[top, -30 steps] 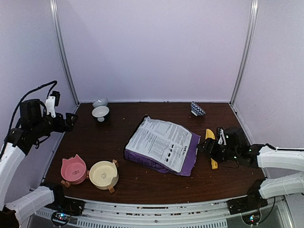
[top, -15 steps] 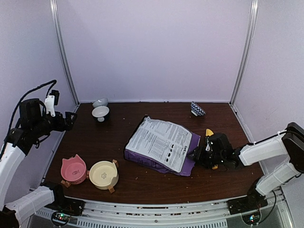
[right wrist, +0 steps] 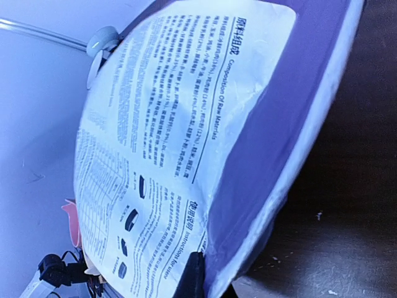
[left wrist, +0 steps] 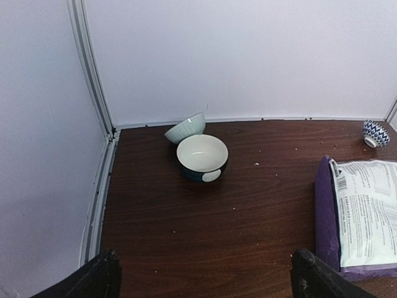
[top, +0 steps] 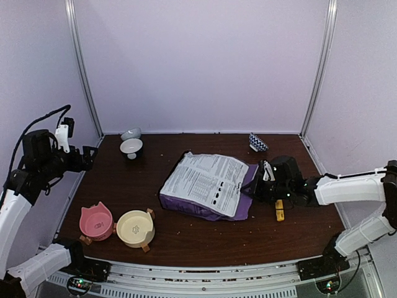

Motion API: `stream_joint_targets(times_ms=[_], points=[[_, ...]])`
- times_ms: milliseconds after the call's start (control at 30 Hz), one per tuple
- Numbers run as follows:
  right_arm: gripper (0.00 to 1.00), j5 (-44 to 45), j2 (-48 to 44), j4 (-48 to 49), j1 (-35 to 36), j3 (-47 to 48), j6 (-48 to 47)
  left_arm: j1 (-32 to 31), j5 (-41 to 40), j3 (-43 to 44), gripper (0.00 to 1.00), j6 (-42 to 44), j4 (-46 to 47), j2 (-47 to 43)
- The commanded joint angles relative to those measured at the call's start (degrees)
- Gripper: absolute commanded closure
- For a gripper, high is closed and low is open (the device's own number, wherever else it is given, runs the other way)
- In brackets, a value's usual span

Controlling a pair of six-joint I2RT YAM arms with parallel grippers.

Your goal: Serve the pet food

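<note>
No loose pet food is seen; it is judged to be still shut inside the single bag [top: 208, 186] at the middle of the table [top: 186, 242]. The bag's right edge has just been taken and shifted leftward by the right jaws, now pinched narrow on it, so opening may follow. One yellow tool [top: 280, 210] and five bowls [top: 131, 148] are counted, and the left jaws are held wide at far left.

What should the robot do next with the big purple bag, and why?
Probably raise the bag by its right edge with the right hand: it lies on the table, that hand is at the edge, and the pink bowl and yellow bowl look empty.
</note>
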Motion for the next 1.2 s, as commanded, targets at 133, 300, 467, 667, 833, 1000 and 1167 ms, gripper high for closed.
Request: stream_joint_targets(times_ms=[133,300,467,667,833,1000,1167], points=[[1.00,2.2,-5.6,-18.9,1.4,31.3,-16.7,-0.2,-1.3,0.0,0.02,1.0,1.3,-0.2],[1.00,-3.3,1.5,-24.0,3.0,44.5,-20.8,-0.1,-1.5,-0.1,0.02,0.9,1.3,-0.7],[1.00,-6.9,3.9,-29.3,4.3,51.4,-23.1,-0.1,-1.6,-0.1,0.02,0.9,1.3,-1.0],[1.00,-6.2,-0.9,-38.7,4.8,54.6,-26.1,-0.2,-0.2,0.2,0.02,0.9,1.4,0.4],[1.00,-6.2,-5.3,-44.5,5.5,54.8,-27.3,-0.3,4.6,-0.4,0.02,-2.6,1.8,0.2],[1.00,-8.8,-6.5,-39.9,7.7,50.2,-23.8,-5.2,10.4,-2.3,0.03,-14.1,5.8,-2.1],[1.00,-10.2,-2.0,-28.8,13.1,46.8,-18.8,-17.5,4.1,-0.1,0.04,-19.3,6.6,-1.5]])
